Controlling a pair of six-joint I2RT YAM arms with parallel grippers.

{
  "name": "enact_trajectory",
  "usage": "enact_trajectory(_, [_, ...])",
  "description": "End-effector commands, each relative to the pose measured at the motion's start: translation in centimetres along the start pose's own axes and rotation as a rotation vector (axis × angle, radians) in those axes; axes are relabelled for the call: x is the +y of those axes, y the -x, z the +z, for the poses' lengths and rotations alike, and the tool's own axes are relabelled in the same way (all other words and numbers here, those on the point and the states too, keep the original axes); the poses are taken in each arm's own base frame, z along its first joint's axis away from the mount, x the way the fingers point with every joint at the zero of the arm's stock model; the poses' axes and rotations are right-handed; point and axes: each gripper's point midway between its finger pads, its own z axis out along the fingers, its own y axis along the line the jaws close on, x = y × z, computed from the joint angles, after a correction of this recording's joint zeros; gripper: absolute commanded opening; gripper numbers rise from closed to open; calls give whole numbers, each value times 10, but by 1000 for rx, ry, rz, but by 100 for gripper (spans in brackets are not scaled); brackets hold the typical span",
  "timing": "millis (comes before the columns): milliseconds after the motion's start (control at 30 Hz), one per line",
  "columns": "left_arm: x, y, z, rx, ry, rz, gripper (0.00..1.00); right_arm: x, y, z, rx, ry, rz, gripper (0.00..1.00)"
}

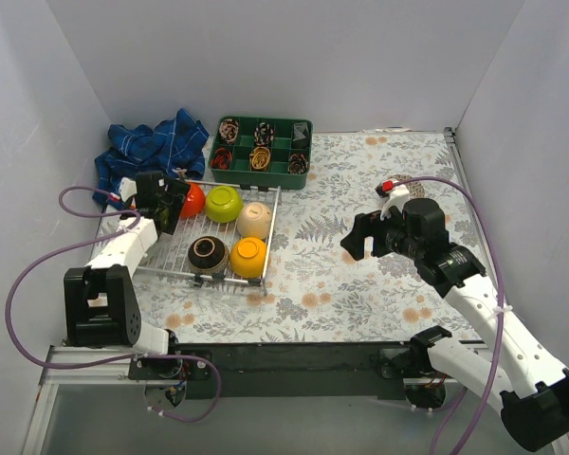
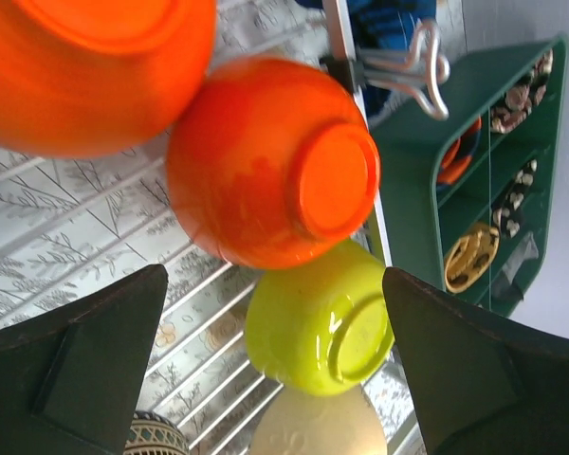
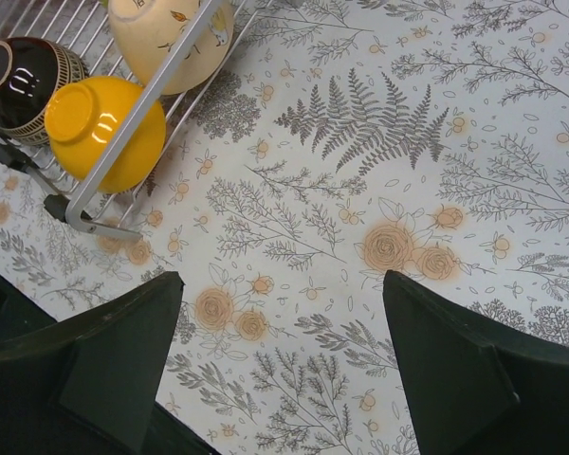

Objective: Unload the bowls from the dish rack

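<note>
White walls stand around a table (image 1: 360, 284) with a cloth of leaves and flowers. The left claw (image 1: 171, 207) is wide open and holds nothing. It hangs over the far left corner of the dish rack (image 1: 175, 248). Right in front of it, between its two fingers (image 2: 85, 370), sits the orange-red bowl (image 2: 275, 161), with its round bottom turned toward the claw. Another orange bowl (image 2: 85, 66) is just beside it on one side. The lime green bowl (image 2: 318, 327) is just beside it on the other. Past the green one is the beige bowl (image 1: 254, 220). Back toward the arm's base sit the dark brown bowl (image 1: 208, 253) and the yellow-orange bowl (image 1: 247, 256), side by side. Every bowl I can see is in the rack.

The right claw (image 1: 362, 239) is open and empty too. It hovers over bare table, well apart from the rack, which lies off to its left. The yellow-orange bowl is the closest one to it.

I think the left arm is the one to go first, because its bowl is right there. The bowls sit close, so a finger could bump a neighbour.
</note>
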Motion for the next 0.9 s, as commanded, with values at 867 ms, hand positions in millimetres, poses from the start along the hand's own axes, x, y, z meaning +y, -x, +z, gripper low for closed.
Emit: enact_trajectory(867, [29,9,45,27,-88,1,98,9,-15,11,72,100,-87,95])
